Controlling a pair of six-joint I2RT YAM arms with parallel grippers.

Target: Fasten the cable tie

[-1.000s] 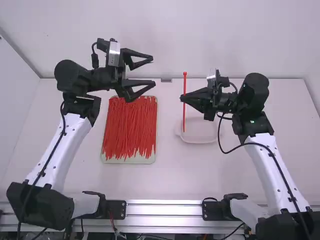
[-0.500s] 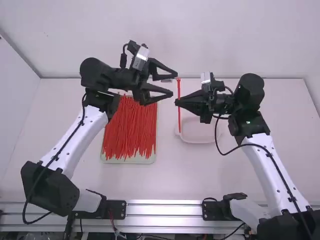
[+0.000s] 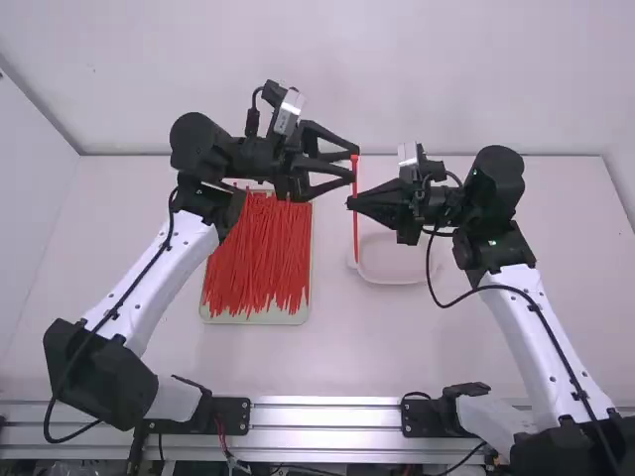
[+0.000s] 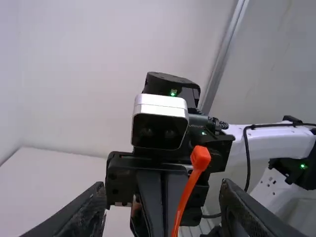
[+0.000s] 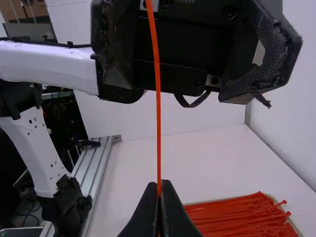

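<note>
High view: right gripper (image 3: 353,202) pinches the upright cable tie (image 3: 355,233) mid-strap. Left gripper (image 3: 349,172) is spread wide, straddling its head.
Left wrist view: the tie's head sits between the wide fingers (image 4: 91,210).
Right wrist view: fingers (image 5: 148,207) clamped on the strap.

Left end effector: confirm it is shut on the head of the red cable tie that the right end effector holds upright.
Wrong: the left end effector is open, not shut, its fingers spread either side of the red cable tie head, as the left wrist view shows. The right end effector does hold it upright.
</note>
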